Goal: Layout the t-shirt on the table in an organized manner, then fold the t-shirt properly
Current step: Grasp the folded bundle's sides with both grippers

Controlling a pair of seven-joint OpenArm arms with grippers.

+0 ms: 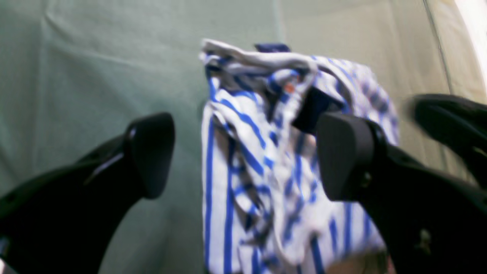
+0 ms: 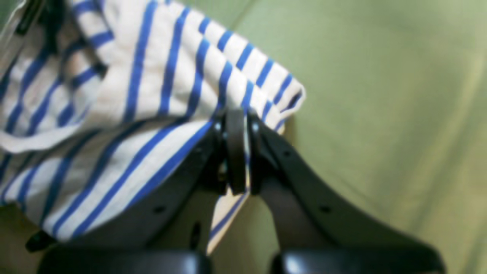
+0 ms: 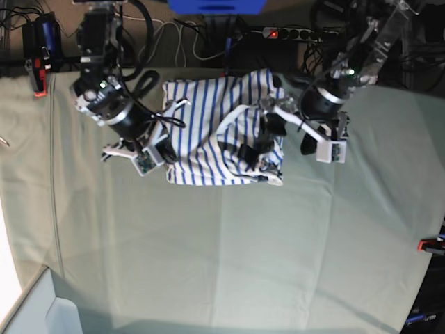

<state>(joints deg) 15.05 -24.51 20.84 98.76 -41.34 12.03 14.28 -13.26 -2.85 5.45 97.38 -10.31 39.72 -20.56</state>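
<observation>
Since the left gripper (image 1: 243, 156) is spread wide with the t-shirt (image 1: 266, 171) bunched between its fingers, the left wrist view is where I'd worry first. Nothing's pinched there, so if that arm lifts without closing, the cloth just stays put. If it closes on this thick crumple in the middle of the frame, it'll probably grab several layers at once and the layout gets worse. Count here: one shirt, two black fingers, and a second dark shape at the right edge I can't identify.

Over in the right wrist view, the right gripper (image 2: 236, 152) is pressed together on a thin fold of the t-shirt (image 2: 152, 95), right near a hem corner at centre frame. That's a small bite, so a hard tug could slip it out.

From the base view, one t-shirt (image 3: 208, 132) sits crumpled at the upper middle of the table (image 3: 229, 257), well away from flat. Two arms flank it, the right gripper (image 3: 161, 154) at its left edge and the left gripper (image 3: 274, 129) at its right side. Pulling apart unevenly might drag the whole heap sideways instead of spreading it.
</observation>
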